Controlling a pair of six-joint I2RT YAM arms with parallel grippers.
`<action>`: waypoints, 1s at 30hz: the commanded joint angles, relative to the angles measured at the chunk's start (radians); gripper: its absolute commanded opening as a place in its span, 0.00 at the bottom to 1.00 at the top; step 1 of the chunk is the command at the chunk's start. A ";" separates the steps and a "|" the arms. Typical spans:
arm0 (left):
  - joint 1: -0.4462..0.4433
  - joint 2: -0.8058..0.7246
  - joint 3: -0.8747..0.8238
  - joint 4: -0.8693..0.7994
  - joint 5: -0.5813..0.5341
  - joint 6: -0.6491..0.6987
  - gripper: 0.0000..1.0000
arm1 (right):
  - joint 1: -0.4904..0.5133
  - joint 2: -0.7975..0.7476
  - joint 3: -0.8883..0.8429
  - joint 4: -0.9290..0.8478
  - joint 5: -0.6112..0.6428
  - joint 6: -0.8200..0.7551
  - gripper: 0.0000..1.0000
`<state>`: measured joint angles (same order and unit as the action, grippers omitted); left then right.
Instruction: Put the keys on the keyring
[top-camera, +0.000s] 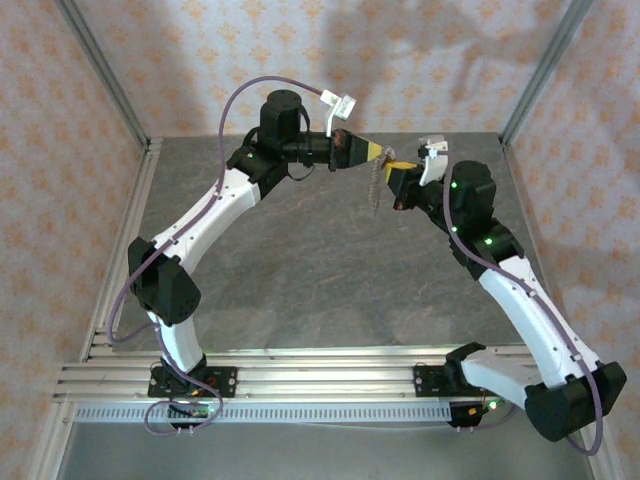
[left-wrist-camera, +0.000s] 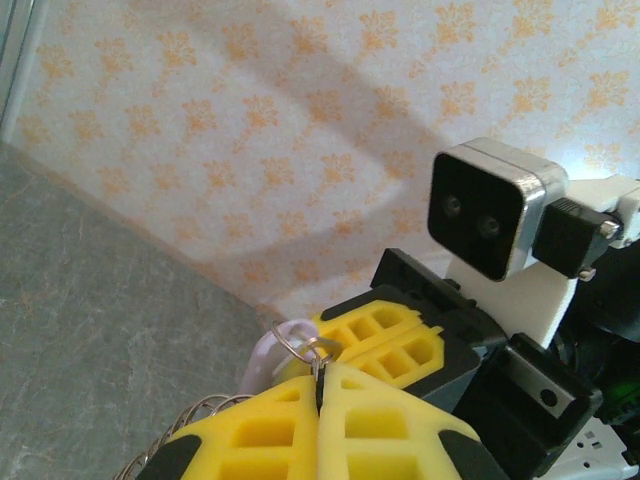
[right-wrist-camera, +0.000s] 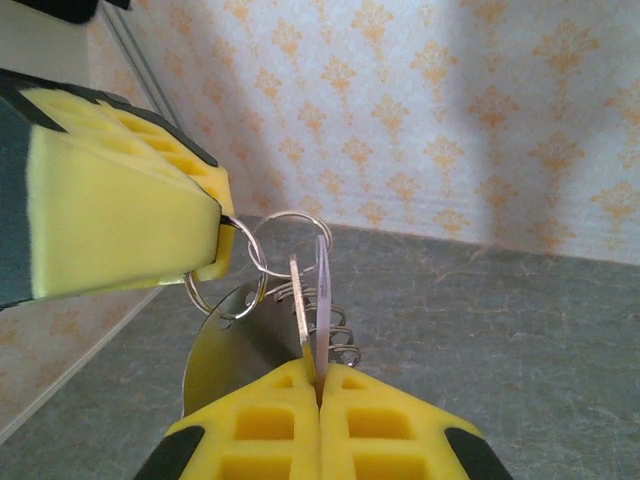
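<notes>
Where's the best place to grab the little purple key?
Pinch the thin lilac plastic key across its two flat faces, coming from the end away from the small silver split ring. It stands edge-on, so those faces probably give the surest hold; the right gripper jaws clamp it that way.

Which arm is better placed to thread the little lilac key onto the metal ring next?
Right, probably: the right gripper is shut on the small lilac plastic-headed key, right beside the thin silver metal ring that the shut left gripper pinches.

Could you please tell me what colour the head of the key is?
Pale lilac; the key's head shows best in the right wrist view.
</notes>
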<state>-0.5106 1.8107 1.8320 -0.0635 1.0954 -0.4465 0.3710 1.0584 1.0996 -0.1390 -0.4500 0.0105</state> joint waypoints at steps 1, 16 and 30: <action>-0.002 -0.032 0.014 0.050 0.018 -0.005 0.00 | 0.000 0.009 0.034 0.018 -0.026 0.012 0.00; -0.003 -0.034 0.002 0.056 0.008 -0.007 0.00 | -0.002 -0.024 0.024 0.010 0.071 0.003 0.00; -0.003 -0.033 0.003 0.057 0.014 -0.011 0.00 | -0.007 0.005 0.058 0.016 0.003 0.020 0.00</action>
<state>-0.5106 1.8107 1.8313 -0.0563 1.0920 -0.4469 0.3702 1.0512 1.1091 -0.1417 -0.4282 0.0170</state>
